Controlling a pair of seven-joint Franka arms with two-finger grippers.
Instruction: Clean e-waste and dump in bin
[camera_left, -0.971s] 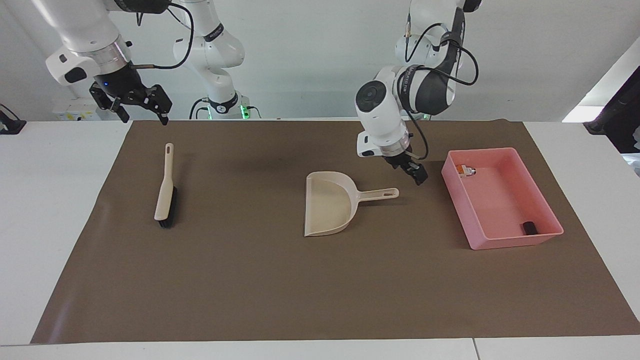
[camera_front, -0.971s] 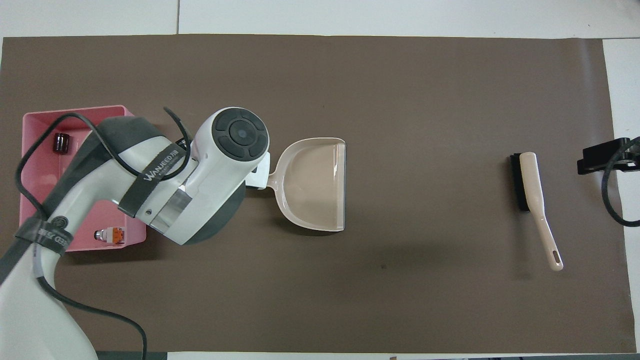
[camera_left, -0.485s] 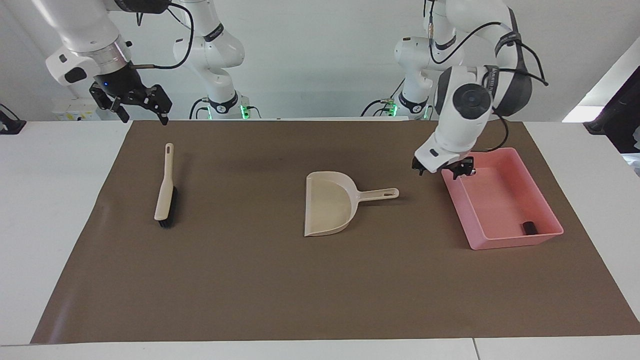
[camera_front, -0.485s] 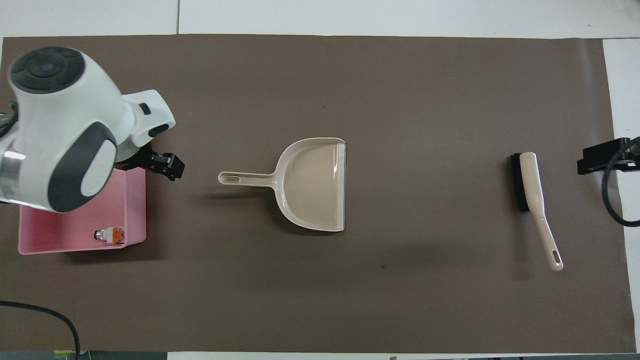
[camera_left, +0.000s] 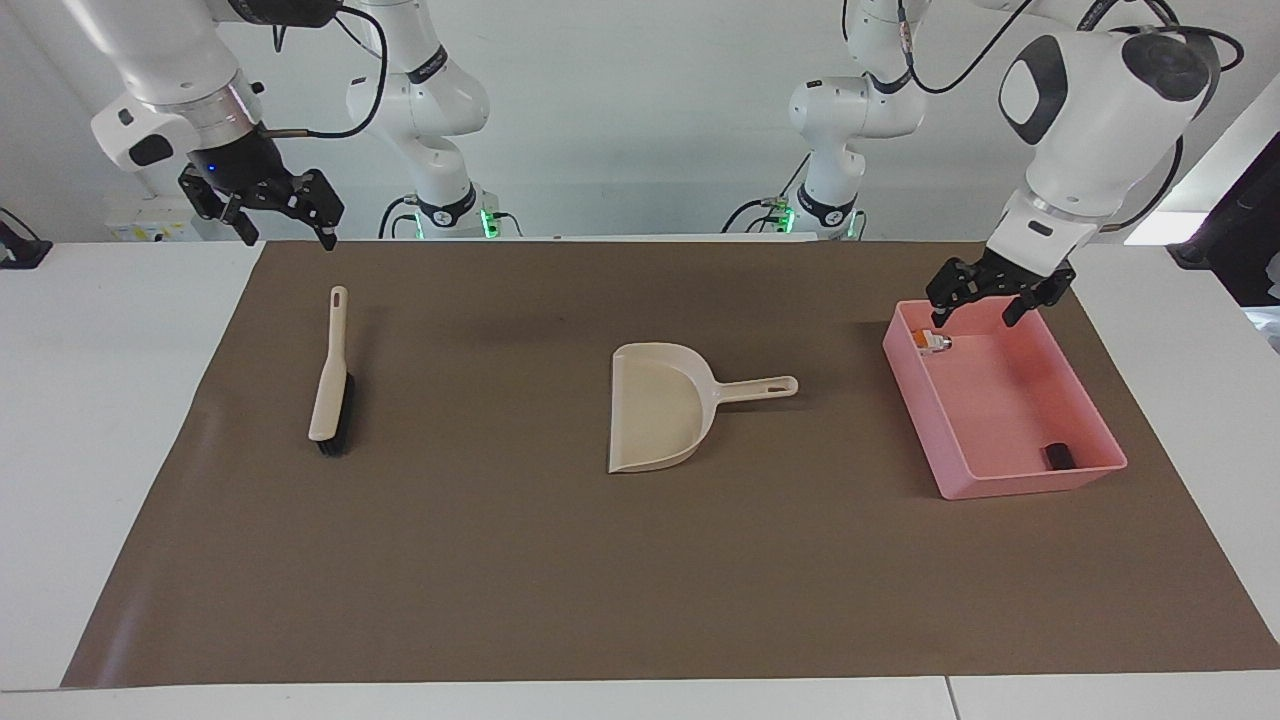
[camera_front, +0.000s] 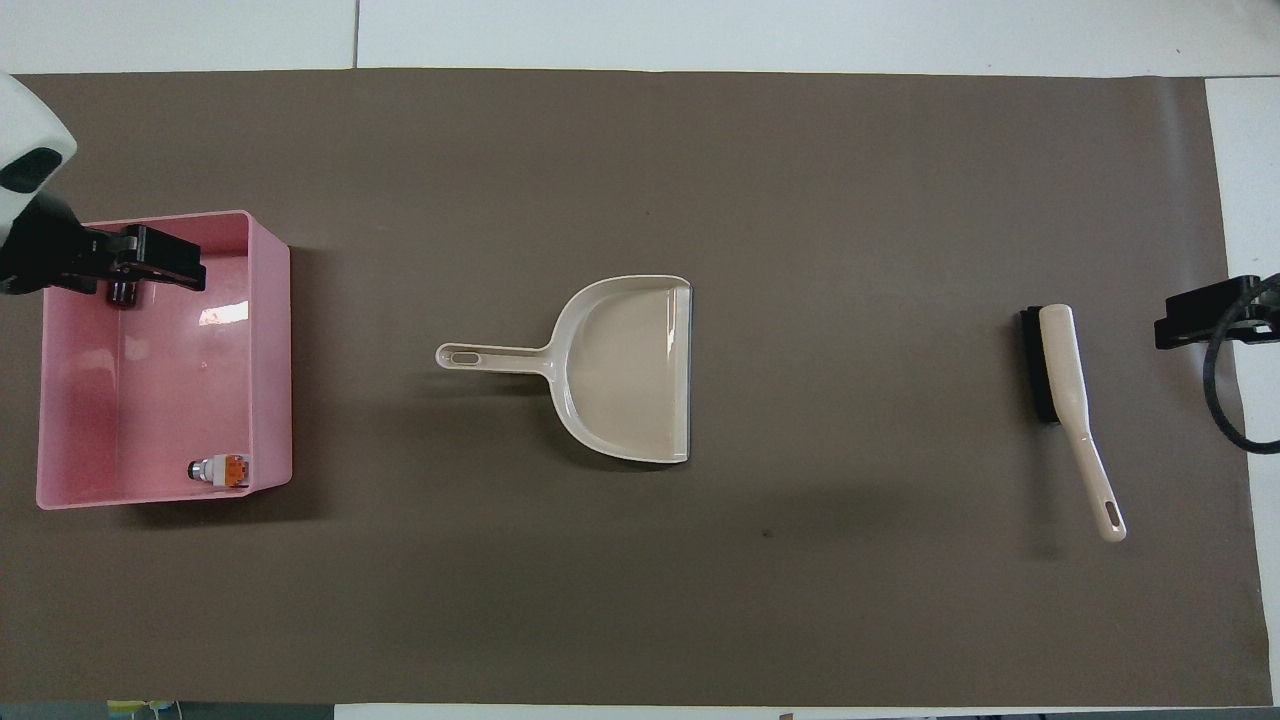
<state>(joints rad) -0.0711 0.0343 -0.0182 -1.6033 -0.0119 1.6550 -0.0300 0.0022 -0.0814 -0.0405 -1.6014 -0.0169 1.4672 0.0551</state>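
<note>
Left tool (camera_left: 985, 297) swung from dustpan (camera_left: 655, 420) to over bin (camera_left: 1090, 400), both tools open, empty, no legible writing.

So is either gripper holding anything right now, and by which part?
Nothing is held. The left gripper hangs open and empty over the bin; the right gripper waits open and empty. The dustpan and brush lie on the mat.

Left hand (camera_left: 988, 297) open over bin (camera_left: 1090, 466)

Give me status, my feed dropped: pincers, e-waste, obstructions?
Left pincer open, over bin. Right pincer open, waiting above brush. White part and black block binned. Nothing obstructing.
</note>
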